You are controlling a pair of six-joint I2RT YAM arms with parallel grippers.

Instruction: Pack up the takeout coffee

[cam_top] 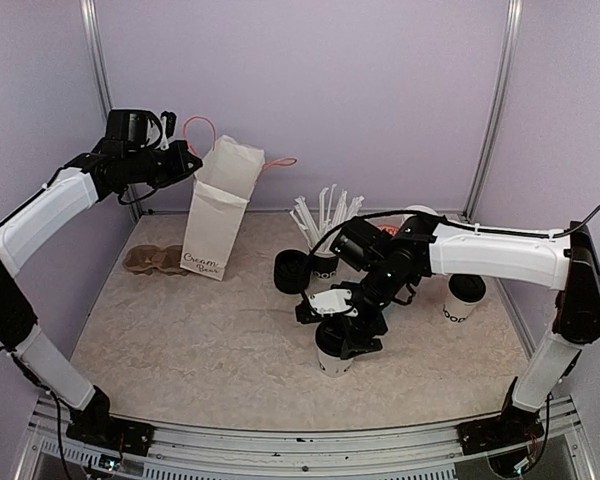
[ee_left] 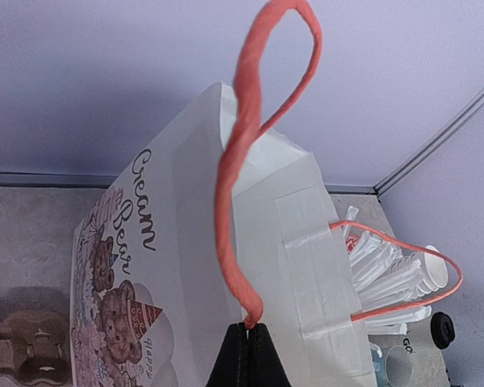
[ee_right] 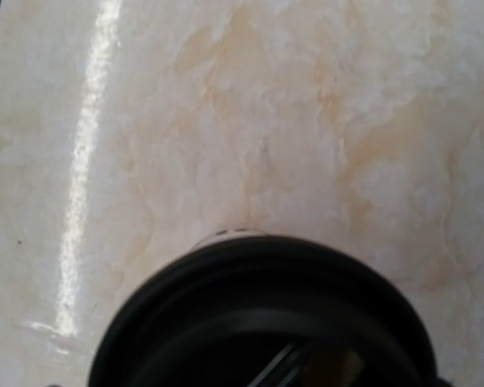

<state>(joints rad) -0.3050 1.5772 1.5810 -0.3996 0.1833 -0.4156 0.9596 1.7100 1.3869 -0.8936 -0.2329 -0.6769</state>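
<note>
One takeout coffee cup (cam_top: 332, 360), white with a black lid, stands on the table at centre right. My right gripper (cam_top: 337, 328) is down over it, jaws on either side; whether they press it I cannot tell. Its lid (ee_right: 262, 322) fills the bottom of the right wrist view and hides the fingers. The second lidded cup (cam_top: 465, 298), printed "GOOD", stands apart at the right. My left gripper (cam_top: 187, 160) is raised at the back left, shut (ee_left: 248, 326) on the orange handle (ee_left: 242, 161) of the white "Cream Bear" paper bag (cam_top: 218, 205), which stands open (ee_left: 185, 266).
A brown cup carrier (cam_top: 155, 260) lies left of the bag. A black round item (cam_top: 292, 272) and a cup of white wrapped straws (cam_top: 325, 215) stand right of the bag. A light-blue mug (ee_left: 391, 363) shows beyond the bag. Lilac walls close the back and sides.
</note>
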